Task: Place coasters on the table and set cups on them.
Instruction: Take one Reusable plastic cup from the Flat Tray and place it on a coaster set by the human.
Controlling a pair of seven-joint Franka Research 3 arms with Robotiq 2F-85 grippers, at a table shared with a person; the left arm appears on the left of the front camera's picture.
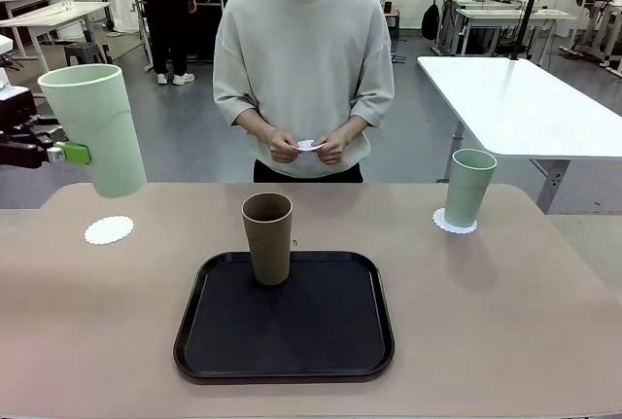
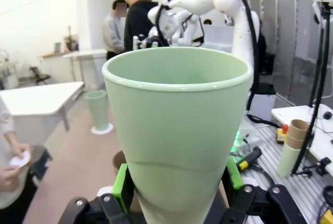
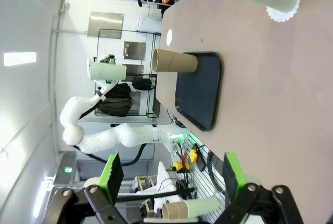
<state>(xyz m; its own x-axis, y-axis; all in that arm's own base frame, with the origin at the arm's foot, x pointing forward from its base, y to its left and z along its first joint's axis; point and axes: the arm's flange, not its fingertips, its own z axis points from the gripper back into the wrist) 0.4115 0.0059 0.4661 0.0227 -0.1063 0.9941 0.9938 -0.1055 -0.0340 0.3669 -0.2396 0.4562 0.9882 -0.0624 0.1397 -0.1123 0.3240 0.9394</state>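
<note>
gripping a mint cup [image 1: 93, 127], left pincer [image 1: 76, 154] hangs above beige table [image 1: 486, 322]; right pincer [image 3: 171, 172] gapes.

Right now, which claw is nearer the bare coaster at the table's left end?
Left. The left claw, shut on a mint cup, hangs above and left of that coaster; the right claw, open, sits toward the table's opposite end.

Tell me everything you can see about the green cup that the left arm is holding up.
The mint green cup is a tall, tapered, handleless tumbler, matte and plastic-looking, with a thin rolled rim. Its inside looks empty. The left gripper clamps its lower half between green pads, holding it in the air, slightly tilted, mouth up, over the left end of the table, roughly above a bare white coaster. Nothing else touches it.
</note>
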